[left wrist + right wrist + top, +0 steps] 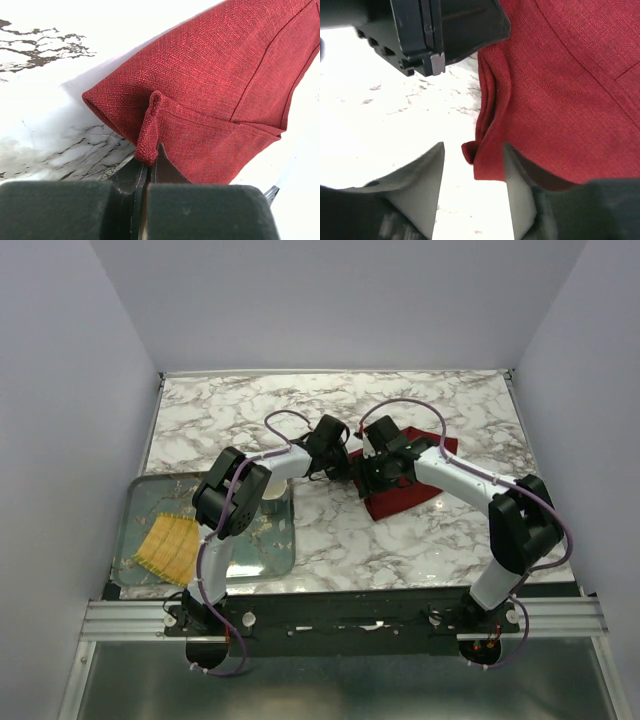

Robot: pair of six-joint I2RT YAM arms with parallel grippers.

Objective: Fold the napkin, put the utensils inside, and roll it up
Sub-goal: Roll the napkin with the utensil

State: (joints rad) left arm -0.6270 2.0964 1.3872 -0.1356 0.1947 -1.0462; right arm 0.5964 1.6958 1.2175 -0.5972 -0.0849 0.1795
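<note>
Burgundy soft cloth napkin (405, 492) lies mid-right on the marble desk (294, 415); left fingers (150, 172) pinch its bunched left edge, right fingers (420, 185) stand open beside it.

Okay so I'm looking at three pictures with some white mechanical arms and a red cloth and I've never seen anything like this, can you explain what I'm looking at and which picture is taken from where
These are two robot arms bolted to the near edge of a marble table. The wide picture comes from a fixed camera above and behind them. The other two come from small cameras on each arm's wrist, looking past its own fingers.

On the table lies a dark red napkin, partly folded. At the left sits a glass tray with a yellow mat in it. No cutlery shows in any view.

The left pincer is shut, pinching a bunched edge of the napkin. The right pincer is open, its fingers standing either side of another napkin edge without squeezing it.
</note>
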